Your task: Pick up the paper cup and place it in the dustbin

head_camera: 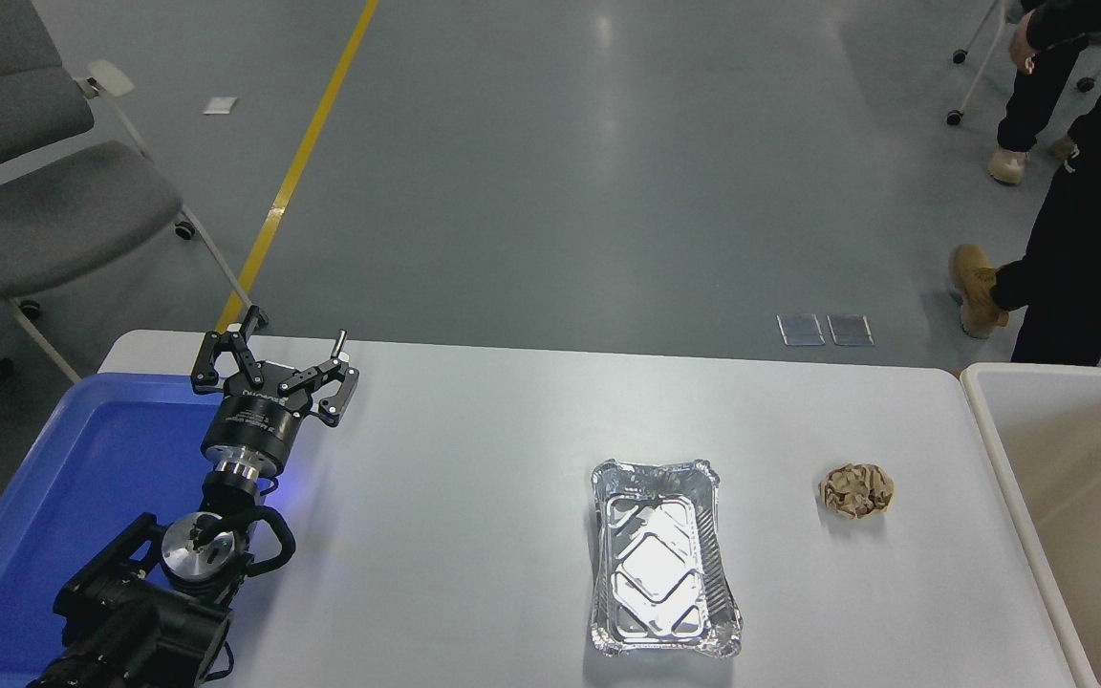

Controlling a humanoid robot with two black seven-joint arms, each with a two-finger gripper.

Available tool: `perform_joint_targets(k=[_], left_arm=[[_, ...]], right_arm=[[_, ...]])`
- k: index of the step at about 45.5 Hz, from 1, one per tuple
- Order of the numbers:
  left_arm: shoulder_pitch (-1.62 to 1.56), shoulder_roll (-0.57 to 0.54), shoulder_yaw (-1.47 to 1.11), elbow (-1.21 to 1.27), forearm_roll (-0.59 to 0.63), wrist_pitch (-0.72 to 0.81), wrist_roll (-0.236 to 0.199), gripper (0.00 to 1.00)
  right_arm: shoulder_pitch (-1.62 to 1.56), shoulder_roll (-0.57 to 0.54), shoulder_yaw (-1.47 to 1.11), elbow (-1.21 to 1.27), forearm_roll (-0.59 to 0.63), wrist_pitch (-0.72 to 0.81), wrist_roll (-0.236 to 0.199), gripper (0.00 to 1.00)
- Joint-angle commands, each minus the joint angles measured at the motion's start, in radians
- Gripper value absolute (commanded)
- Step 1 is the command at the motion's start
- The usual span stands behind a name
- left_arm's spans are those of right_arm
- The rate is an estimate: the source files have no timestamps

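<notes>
Blue tray [53, 535] lying at far left, left gripper [275, 368] hovering at its edge, fingers spread wide, holding nothing. Silver foil tray [662, 559] sitting mid-table, brown paper ball [856, 490] beside it, beige dustbin [995, 449] standing at right edge. Paper cup not showing anywhere.

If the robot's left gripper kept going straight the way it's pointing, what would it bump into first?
Probably nothing on the table. The left gripper, open, points away from the camera toward the table's far edge, with only bare tabletop ahead, then the grey floor. Its height is unclear.
</notes>
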State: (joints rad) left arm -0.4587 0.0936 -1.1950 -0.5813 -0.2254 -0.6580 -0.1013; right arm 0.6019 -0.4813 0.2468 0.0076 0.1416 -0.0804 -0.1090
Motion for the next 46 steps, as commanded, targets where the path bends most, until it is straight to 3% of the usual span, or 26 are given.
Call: perform_joint_targets(k=[1,11,12,13,15,16,38,46], left_arm=[[0.000,0.000,0.000,0.000,0.000,0.000,0.000,0.99],[0.000,0.000,0.000,0.000,0.000,0.000,0.000,0.99],[0.000,0.000,0.000,0.000,0.000,0.000,0.000,0.99],[0.000,0.000,0.000,0.000,0.000,0.000,0.000,0.99],[0.000,0.000,0.000,0.000,0.000,0.000,0.000,0.99],[0.000,0.000,0.000,0.000,0.000,0.000,0.000,0.99],[0.000,0.000,0.000,0.000,0.000,0.000,0.000,0.99],[0.000,0.000,0.000,0.000,0.000,0.000,0.000,0.99]], right_arm=[[-0.073,0.081,0.042,-0.006,-0.001,0.002,0.002,0.00],[-0.074,0.108,0.039,0.002,-0.001,-0.009,0.003,0.01],[-0.074,0.109,0.039,0.002,-0.001,-0.006,0.003,0.11],[-0.074,0.107,0.039,0.002,0.001,-0.002,0.005,0.29],[-0.070,0.107,0.042,0.002,0.000,-0.004,0.005,0.85],[-0.067,0.104,0.040,0.002,-0.001,0.001,0.005,1.00],[0.036,0.087,0.029,0.017,-0.016,0.010,0.005,1.00],[0.145,0.029,0.003,0.087,-0.017,0.016,0.003,1.00]])
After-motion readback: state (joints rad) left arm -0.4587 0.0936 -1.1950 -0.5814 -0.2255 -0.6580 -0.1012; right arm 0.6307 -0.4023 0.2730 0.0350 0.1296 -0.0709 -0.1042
